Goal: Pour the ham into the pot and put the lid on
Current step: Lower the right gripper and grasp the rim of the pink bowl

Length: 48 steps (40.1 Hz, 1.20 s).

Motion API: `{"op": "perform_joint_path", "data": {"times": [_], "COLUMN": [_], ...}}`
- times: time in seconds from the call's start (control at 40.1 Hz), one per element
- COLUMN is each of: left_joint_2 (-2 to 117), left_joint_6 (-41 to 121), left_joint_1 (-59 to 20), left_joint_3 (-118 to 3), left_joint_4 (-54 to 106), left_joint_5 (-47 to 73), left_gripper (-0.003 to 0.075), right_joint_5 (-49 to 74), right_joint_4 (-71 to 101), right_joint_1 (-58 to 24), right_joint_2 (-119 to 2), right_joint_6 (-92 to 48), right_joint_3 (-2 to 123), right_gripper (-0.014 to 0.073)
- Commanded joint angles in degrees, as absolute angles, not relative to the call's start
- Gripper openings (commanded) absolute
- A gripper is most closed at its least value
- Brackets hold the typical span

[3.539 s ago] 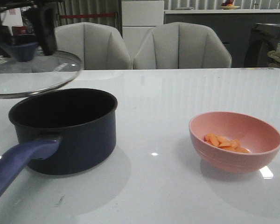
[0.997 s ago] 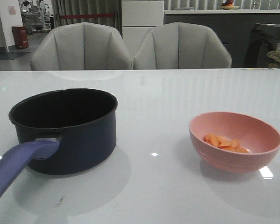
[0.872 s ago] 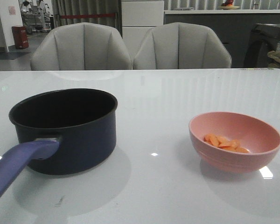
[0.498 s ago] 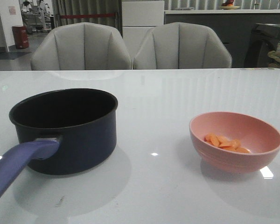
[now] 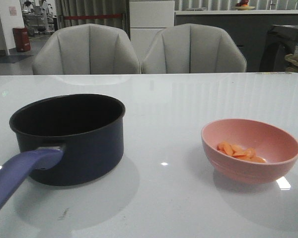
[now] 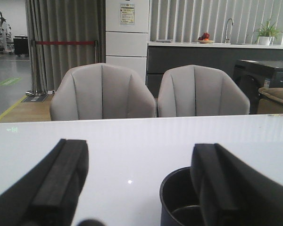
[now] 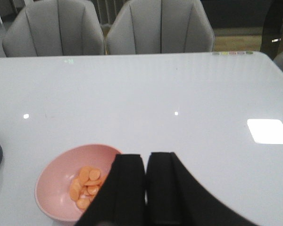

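The dark navy pot point(image 5: 69, 136) with its purple-blue handle point(image 5: 20, 173) stands open and empty at the table's left; its rim also shows in the left wrist view point(image 6: 177, 197). The ham point(image 5: 240, 152) lies as orange slices in a pink bowl point(image 5: 250, 149) at the right, and also shows in the right wrist view point(image 7: 86, 183). My left gripper point(image 6: 139, 155) is open and empty, back from the pot. My right gripper point(image 7: 146, 157) is nearly shut, just beside the bowl point(image 7: 56, 186). The lid is out of view. Neither gripper shows in the front view.
Two grey chairs point(image 5: 139, 49) stand behind the table's far edge. The white glossy table point(image 5: 179, 99) stretches between pot and bowl. A dark rounded shape point(image 6: 88, 222) sits at the edge of the left wrist view; I cannot tell what it is.
About 3.5 s ago the left gripper held the lid above the pot's left side; both have left the front view. Nothing on the table has moved in the last second.
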<state>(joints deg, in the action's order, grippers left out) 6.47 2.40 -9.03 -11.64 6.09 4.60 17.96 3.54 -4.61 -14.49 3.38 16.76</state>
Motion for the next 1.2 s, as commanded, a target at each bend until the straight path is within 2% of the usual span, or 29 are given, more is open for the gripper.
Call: {"op": "perform_joint_path", "data": {"times": [0.0,0.1,0.174,0.324,0.399,0.822,1.171], "left_joint_2": [7.71,7.71,7.71,7.71,7.71,7.71,7.71], "left_joint_6": [2.38,2.38,2.38,2.38,2.38,2.38,2.38], "left_joint_1": [-9.45,-9.45,-9.45,-9.45,-9.45,-9.45,-9.45], "left_joint_3": [-13.25,-13.25,-13.25,-13.25,-13.25,-13.25,-13.25], "left_joint_4": [6.12,6.12,6.12,6.12,6.12,6.12,6.23], "left_joint_5": [0.38,0.38,0.38,0.38,0.38,0.59,1.00], "left_gripper": [0.0499,0.0499,0.0498,0.0499,0.0499,0.0499,0.0498], "right_joint_5": [14.29,13.75,14.46,17.78,19.84,36.48,36.56], "right_joint_4": [3.77,3.81,3.81,4.22,5.56,8.43,14.18], "right_joint_1": [-4.59,-4.59,-4.54,-4.54,-4.54,-4.54,-4.54], "right_joint_2": [-17.94,-19.91,-22.72,-31.50,-36.57,-69.16,-87.10], "right_joint_6": [3.67,3.83,3.87,3.87,3.87,1.81,-4.14], "right_joint_3": [18.94,19.23,20.41,24.63,27.59,46.56,54.23], "right_gripper": [0.0161,0.0170,0.0216,0.0426,0.0477,0.0477,0.0477]}}
